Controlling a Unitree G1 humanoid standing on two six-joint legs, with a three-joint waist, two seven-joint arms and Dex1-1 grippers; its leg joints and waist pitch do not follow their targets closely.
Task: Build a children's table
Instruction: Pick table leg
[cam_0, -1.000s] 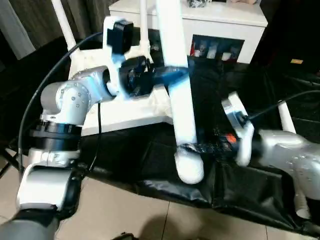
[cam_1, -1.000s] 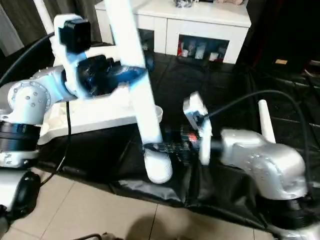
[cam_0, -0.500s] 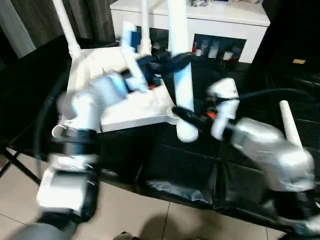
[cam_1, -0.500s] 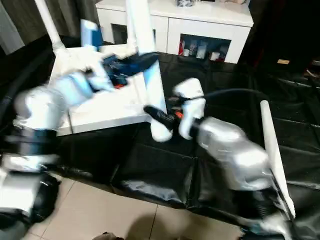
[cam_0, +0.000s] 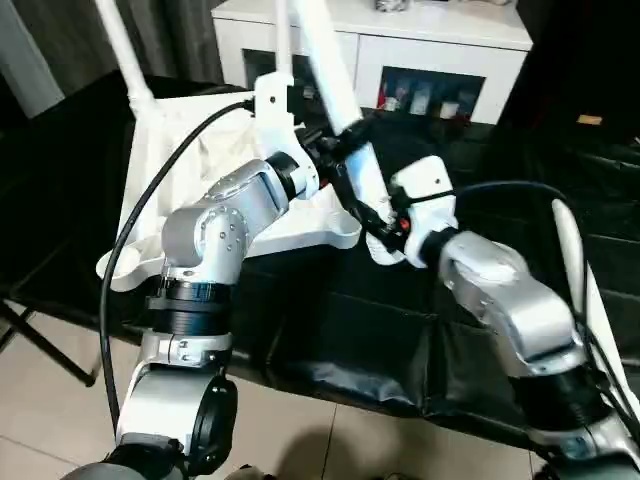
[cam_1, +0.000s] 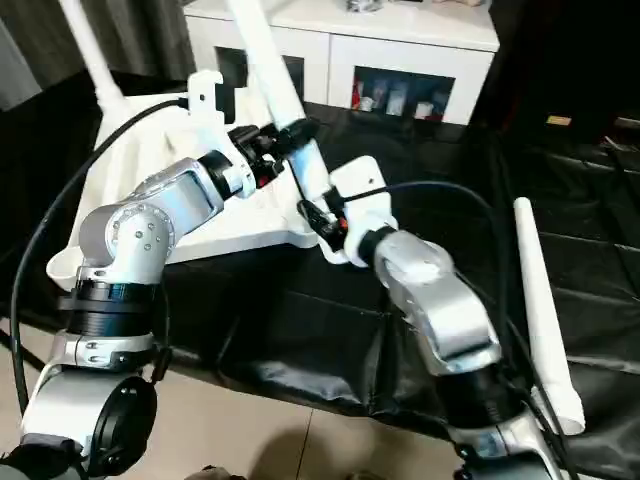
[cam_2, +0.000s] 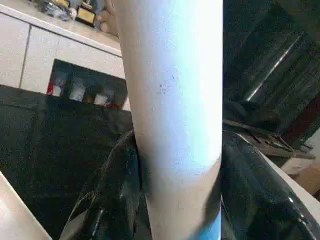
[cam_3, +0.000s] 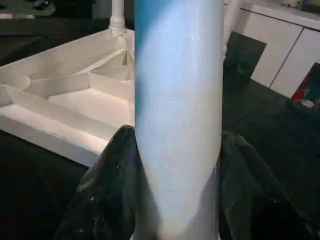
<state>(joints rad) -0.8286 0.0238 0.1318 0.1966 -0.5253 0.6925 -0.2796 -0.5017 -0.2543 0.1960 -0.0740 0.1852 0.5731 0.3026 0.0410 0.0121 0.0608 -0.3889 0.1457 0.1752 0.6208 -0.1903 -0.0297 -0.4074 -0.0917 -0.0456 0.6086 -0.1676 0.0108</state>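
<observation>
The children's table top (cam_0: 190, 170) lies upside down on the left, its ribbed underside up, with two legs (cam_0: 122, 45) standing in its far corners. A third white leg (cam_0: 335, 90) is held tilted, its thick end (cam_0: 385, 250) just beside the near corner socket (cam_0: 345, 236). My left gripper (cam_0: 345, 135) is shut on the middle of this leg. My right gripper (cam_0: 375, 218) is shut on it lower down. The wrist views show the leg (cam_2: 172, 100) between black fingers (cam_2: 112, 200), and likewise the leg (cam_3: 177, 125) between fingers (cam_3: 102, 185).
A fourth loose leg (cam_1: 540, 300) lies on the black-covered work table (cam_0: 330, 330) at the right. The white cabinet with glass doors (cam_0: 440, 60) stands behind. Black cables trail from both arms. Tiled floor (cam_0: 60, 400) runs along the work table's front edge.
Both arms have carried the held leg away from the work table's front edge. Its thick end now sits by the table top's near corner socket.
</observation>
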